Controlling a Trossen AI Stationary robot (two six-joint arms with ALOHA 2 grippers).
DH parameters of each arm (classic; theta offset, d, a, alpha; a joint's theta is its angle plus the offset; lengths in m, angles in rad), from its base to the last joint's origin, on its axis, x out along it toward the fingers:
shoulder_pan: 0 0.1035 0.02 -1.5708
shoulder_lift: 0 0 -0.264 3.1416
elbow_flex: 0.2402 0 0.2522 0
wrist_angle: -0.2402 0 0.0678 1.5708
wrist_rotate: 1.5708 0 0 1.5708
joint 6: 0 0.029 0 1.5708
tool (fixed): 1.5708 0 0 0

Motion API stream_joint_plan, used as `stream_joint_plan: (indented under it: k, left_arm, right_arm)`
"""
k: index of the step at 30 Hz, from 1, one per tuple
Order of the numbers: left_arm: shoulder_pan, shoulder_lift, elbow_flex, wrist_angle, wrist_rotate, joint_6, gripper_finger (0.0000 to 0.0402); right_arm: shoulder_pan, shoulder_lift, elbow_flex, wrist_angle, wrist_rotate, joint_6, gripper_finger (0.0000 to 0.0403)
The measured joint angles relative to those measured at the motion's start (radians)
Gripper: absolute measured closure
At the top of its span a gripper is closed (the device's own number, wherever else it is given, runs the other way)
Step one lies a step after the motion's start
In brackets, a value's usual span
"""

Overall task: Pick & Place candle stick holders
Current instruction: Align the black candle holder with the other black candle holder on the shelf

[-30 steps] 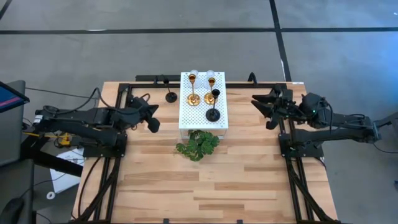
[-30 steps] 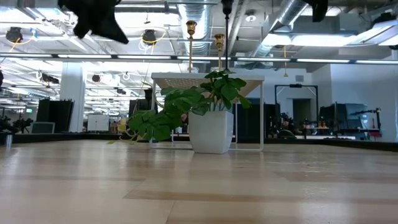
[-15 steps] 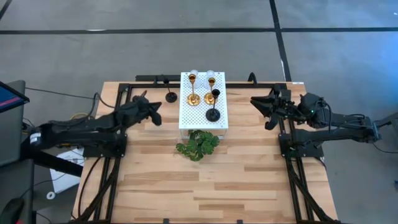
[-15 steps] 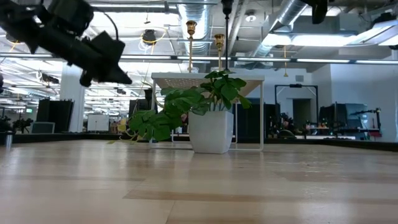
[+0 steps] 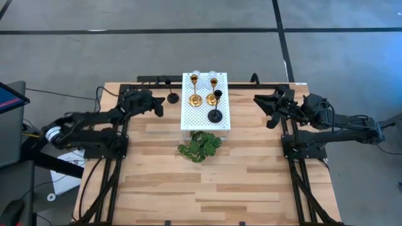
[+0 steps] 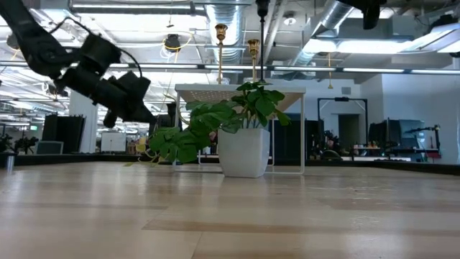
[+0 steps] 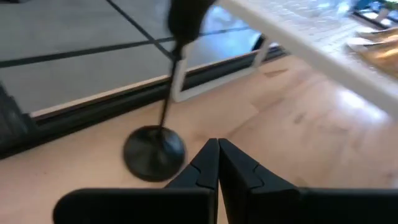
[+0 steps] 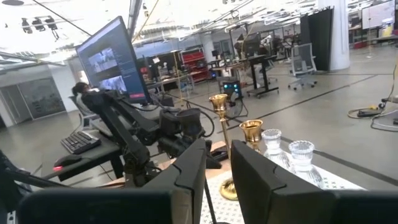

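Swinging toward the table's far edge over the last second, my left gripper (image 5: 157,107) now hangs just beside the lone black holder (image 5: 172,98), which stands on the bare wood left of the white perforated stand (image 5: 223,113); its fingers are pressed shut and empty. To grip well, I judge they must spread first, then straddle the thin stem. My right gripper (image 5: 269,108) waits near the table's right edge, fingers slightly parted, holding nothing.
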Motion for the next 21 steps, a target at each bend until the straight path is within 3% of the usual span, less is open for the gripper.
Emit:
stream_joint_plan:
  k: [6, 13, 21]
  left_arm:
    - [0.035, 0.164, 0.0, 0.148, 0.015, 0.004, 0.0394]
    - [0.033, 0.269, 0.0, 0.333, 0.027, 0.056, 0.0396]
    - [0.033, 0.305, 0.0, 0.35, -0.008, 0.058, 0.0392]
  right_arm:
    - [0.0, 0.0, 0.0, 0.0, 0.0, 0.015, 0.0334]
    - [0.0, 0.0, 0.0, -0.001, 0.004, 0.018, 0.0334]
    - [0.0, 0.0, 0.0, -0.004, 0.006, 0.018, 0.0334]
